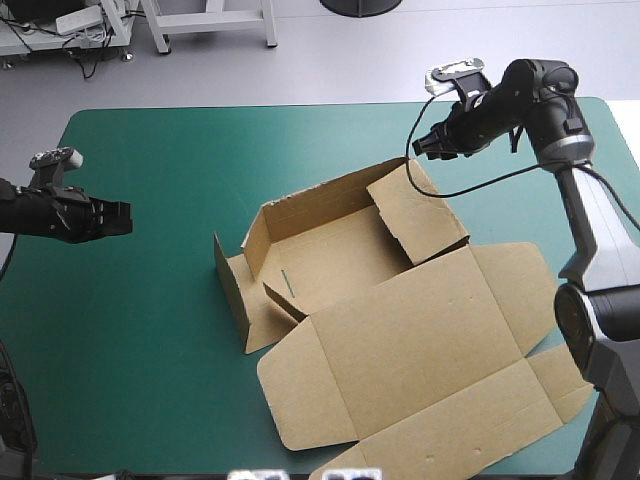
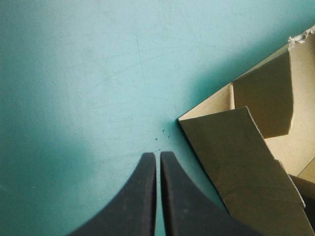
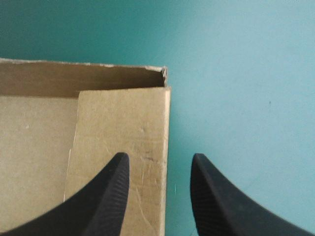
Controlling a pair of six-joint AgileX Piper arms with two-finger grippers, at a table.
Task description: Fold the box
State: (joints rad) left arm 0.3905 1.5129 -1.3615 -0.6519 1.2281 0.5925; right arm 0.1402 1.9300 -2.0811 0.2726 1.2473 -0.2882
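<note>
The partly raised brown cardboard box [image 1: 400, 340] lies right of centre on the teal-green table cover [image 1: 150, 350], the left gripper [image 1: 120, 218] at mid-left with black fingers pressed together, the right gripper [image 1: 428, 145] at upper right spread above its far corner.

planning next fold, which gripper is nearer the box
Right. The right gripper hovers at the far corner of the box; the left gripper is apart, over teal-green cover to its left.

Brown box [image 1: 400, 330] mid-table, half-formed: far and left walls raised, lid panel flat toward near edge.
</note>
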